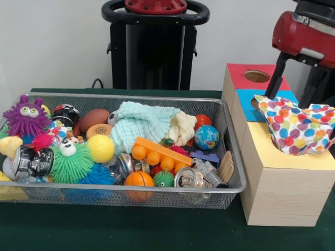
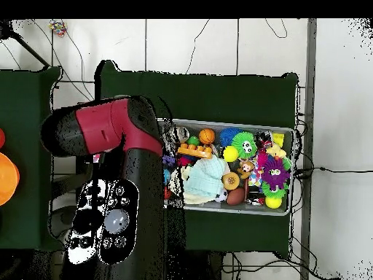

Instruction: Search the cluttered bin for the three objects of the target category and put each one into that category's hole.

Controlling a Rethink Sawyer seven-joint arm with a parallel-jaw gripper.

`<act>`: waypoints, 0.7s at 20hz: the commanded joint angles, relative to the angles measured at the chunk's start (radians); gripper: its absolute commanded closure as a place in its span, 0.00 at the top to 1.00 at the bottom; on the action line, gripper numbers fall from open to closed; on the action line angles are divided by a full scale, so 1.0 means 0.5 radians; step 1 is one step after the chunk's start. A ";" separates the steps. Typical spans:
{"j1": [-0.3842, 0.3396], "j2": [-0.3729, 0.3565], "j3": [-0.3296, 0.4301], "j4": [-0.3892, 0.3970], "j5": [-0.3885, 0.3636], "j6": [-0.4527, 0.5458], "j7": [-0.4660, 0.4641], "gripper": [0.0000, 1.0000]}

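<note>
**Inspection: spotted cloth at the sorting box, two cloths in the bin**

The silver wire-mesh bin is taken as the reference. It stands on the green-covered desk and is filled with mixed toys.

In the front view, a pale wooden box is seen just beside the bin's right end. It is topped by a red panel with a round hole, a blue panel and a yellow panel. A white cloth with multicoloured dots is spread in a loose bunch over the box, outside the bin. It covers part of the blue panel and the rear of the yellow panel. Any hole under it is hidden.

The red and black arm is seen above the box. The black tool reaches down to the cloth's upper edge. The tool is seen to be wide open.

Inside the bin, a mint-green knitted cloth is noted at the rear centre. A cream fleecy cloth is touching its right side. An orange studded plastic block is recorded in front of them, and a purple spiky toy with eyes at the bin's left end.
</note>
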 commanded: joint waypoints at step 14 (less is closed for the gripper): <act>0.266 0.062 -0.163 0.250 -0.408 -0.354 0.326 1.00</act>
